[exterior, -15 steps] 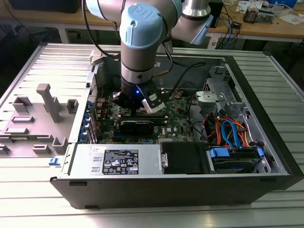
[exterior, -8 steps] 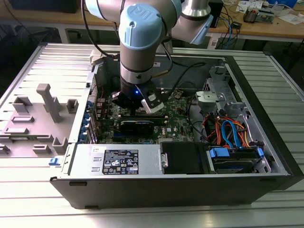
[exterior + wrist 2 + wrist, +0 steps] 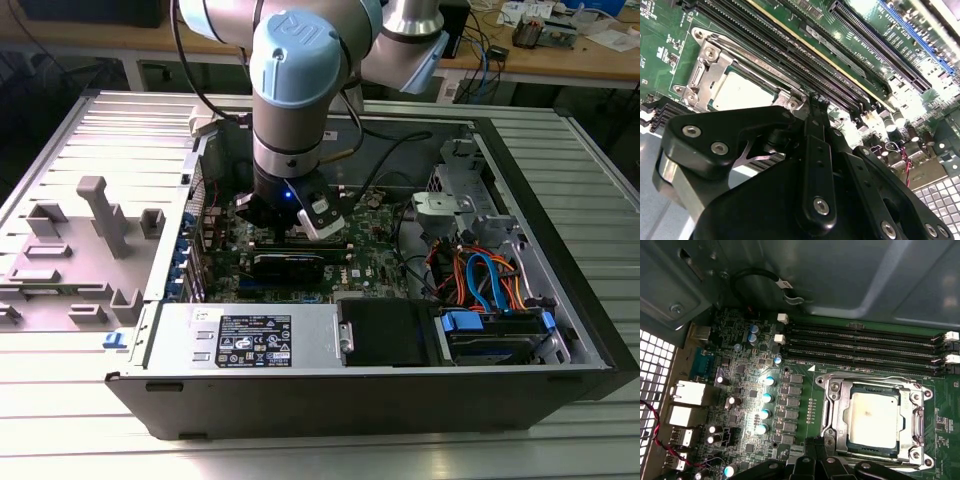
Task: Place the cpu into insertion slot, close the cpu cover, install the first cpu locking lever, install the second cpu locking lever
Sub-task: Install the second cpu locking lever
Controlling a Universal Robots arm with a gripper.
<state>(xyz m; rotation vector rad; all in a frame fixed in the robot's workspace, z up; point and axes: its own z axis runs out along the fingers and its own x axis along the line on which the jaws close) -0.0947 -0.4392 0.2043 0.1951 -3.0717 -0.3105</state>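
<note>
At lower right of the first wrist view, the cpu (image 3: 873,419) is seen already seated in the socket (image 3: 875,420), w/ the cover (image 3: 907,415) closed down around it. Levers look latched, tho that's a guess. Gripper (image 3: 816,100) is parked right beside the socket, fingers pressed together, nothing pinched.

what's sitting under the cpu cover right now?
In the first wrist view, the cpu lies in the insertion slot, its pale face showing through the cut-out of the closed cpu cover. The cpu's edges and the socket contacts are hidden beneath.
</note>
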